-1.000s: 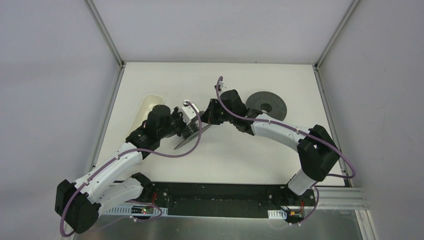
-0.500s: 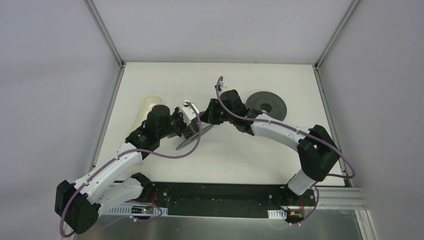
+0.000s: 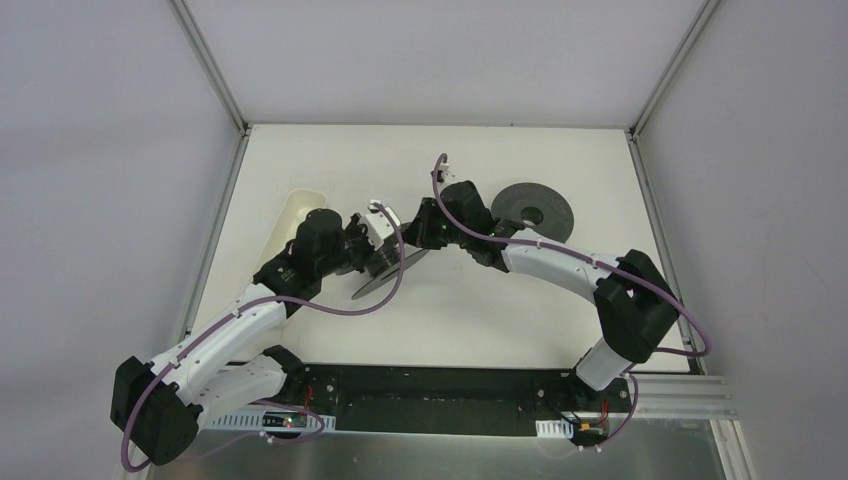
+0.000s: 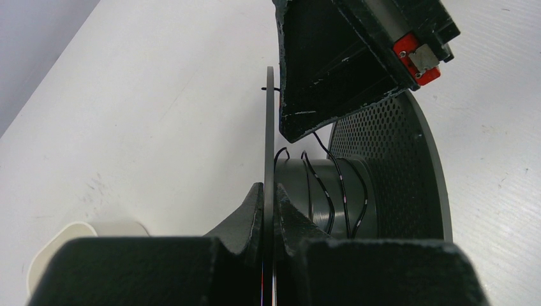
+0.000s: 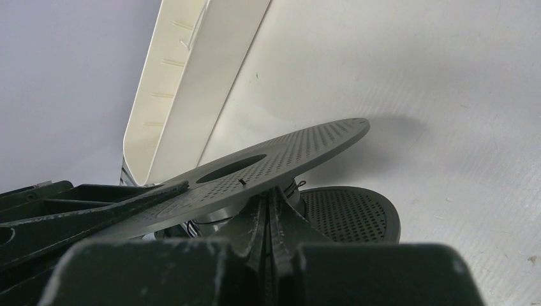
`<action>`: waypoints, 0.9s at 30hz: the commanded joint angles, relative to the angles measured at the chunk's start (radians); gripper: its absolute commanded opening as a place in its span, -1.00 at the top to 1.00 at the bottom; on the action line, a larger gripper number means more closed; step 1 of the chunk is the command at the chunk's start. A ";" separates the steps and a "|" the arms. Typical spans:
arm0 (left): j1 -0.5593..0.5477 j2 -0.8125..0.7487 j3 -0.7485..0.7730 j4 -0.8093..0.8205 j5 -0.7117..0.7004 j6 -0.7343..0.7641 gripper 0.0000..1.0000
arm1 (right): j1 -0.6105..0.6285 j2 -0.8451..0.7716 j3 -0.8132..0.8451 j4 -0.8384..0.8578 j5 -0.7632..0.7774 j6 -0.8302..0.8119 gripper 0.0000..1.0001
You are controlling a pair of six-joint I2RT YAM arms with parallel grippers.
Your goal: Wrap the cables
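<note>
The left end effector [image 4: 269, 194] is pinching the thin flange of a spool [image 4: 389, 159], its fingers closed on the edge, above the tabletop [image 4: 147, 115]. The cables [image 4: 333, 191] are lying in loose turns around the hub, just beside those fingers. The right end effector [image 5: 269, 203] is pressing its fingers together under the perforated flange; I cannot tell what it is gripping.

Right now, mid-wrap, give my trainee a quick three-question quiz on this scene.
1. True or false: the left gripper is shut on a flange of the spool.
2. The cable on the hub makes: A) no turns, B) a few loose turns, C) a full packed layer.
3. What lies flat at the far right of the table?

Key: 1 true; 2 B; 3 a second spool.
</note>
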 commanded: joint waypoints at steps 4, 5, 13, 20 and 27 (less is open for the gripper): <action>-0.003 0.001 0.020 0.078 -0.021 0.002 1.00 | 0.006 -0.062 -0.007 0.076 0.023 0.024 1.00; -0.003 0.003 0.021 0.077 -0.025 0.002 1.00 | 0.006 -0.063 -0.010 0.079 0.024 0.025 1.00; -0.003 0.004 0.027 0.075 -0.035 -0.012 1.00 | 0.006 -0.053 -0.009 0.066 0.016 0.029 0.97; -0.003 0.010 0.036 0.075 -0.045 -0.024 1.00 | 0.006 -0.053 -0.013 0.049 0.024 0.031 0.84; -0.003 0.008 0.036 0.073 -0.056 -0.025 1.00 | 0.006 -0.063 -0.009 0.022 0.033 0.031 0.69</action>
